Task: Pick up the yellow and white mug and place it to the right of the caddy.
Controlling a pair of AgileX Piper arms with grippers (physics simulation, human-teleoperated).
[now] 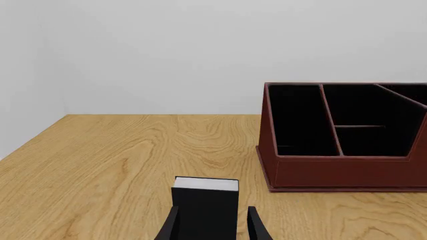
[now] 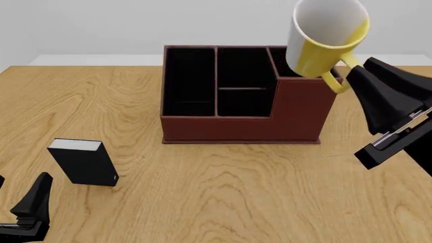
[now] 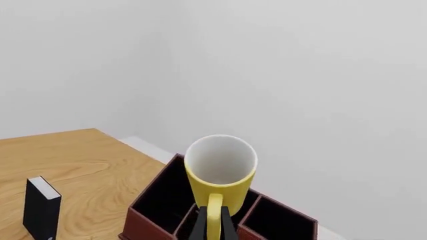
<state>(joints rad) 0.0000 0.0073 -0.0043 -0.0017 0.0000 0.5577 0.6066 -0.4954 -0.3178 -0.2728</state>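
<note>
I held the one yellow and white mug (image 2: pixel 327 39) by its loop handle, my right pincer (image 3: pixel 213 226) clamped on it, lifted clear above the caddy's (image 2: pixel 242 119) right end and tilted. The mug was glossy yellow outside, white inside. The single caddy, reddish-brown and leather-looking, showed four black compartments. One black block (image 2: pixel 84 163) with a white top stood left of the caddy on the wood-grain bench (image 2: pixel 223 192). My left pincer (image 1: pixel 212 227) hung parted, empty.

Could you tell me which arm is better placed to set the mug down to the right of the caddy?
The right. Its gripper already holds the yellow and white mug by the handle, lifted above the caddy's right end. The left gripper sits low by the black block.
</note>
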